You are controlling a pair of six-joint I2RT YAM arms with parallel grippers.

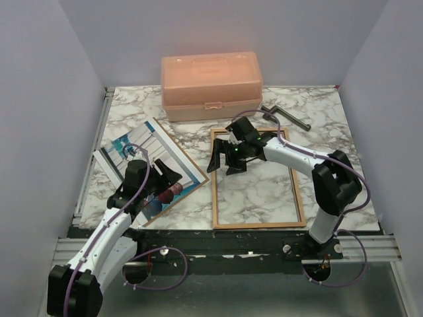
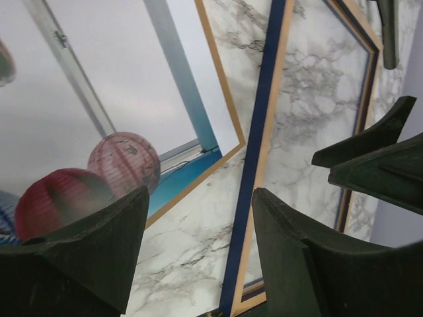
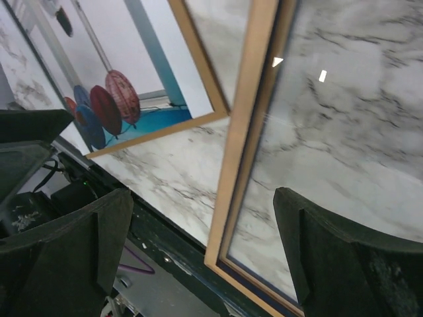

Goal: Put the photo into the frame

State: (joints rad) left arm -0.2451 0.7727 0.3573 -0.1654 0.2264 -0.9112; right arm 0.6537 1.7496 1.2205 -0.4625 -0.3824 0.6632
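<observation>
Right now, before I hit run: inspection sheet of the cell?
Surface: marble table, flat.
Job's things: photo face up at left on brown board; frame flat, tan side up, empty, right of it, apart.
Clutter: peach box at back; dark metal tool beside it.
Grippers: left gripper over photo's near corner, jaws open; right gripper over frame's left rail, jaws open.
Cables: purple cables along both arms, loops at bases.
Surroundings: plain walls on three sides.

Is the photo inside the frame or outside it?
Outside. The photo lies left of the frame; only marble tabletop shows through the frame.
</observation>
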